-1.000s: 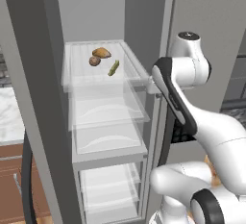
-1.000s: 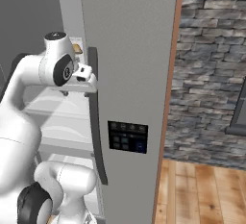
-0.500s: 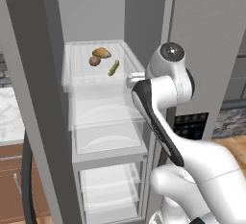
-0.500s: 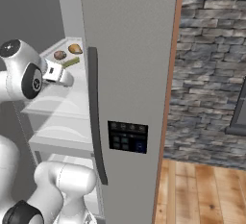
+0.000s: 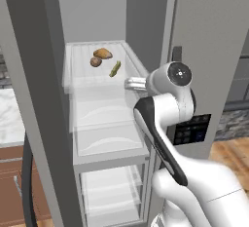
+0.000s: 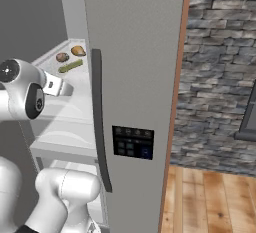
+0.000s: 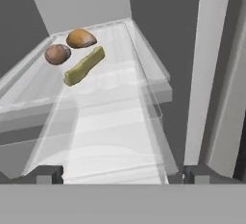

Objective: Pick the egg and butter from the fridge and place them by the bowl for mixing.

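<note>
My end effector [image 7: 117, 174] is spread wide and empty, aimed into the fridge [image 5: 146, 21] to reach the egg [image 7: 57, 54] beside the butter [image 7: 84, 66]

grey stone wall [image 6: 220, 72], wooden floor [image 6: 210, 202], brown cabinet [image 5: 12, 182]

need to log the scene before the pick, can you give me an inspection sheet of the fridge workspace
surface: top glass shelf of the open fridge; more clear shelves below.
job's things: egg and butter lie on the top shelf, close together; whether they touch cannot be told. bowl: nothing seen.
clutter: orange-tan lump behind the egg.
grippers: gripper open, holding nothing, pointed at the shelf, short of the items.
cables: nothing seen.
surroundings: stone wall, wood floor, control panel on the closed door.
</note>
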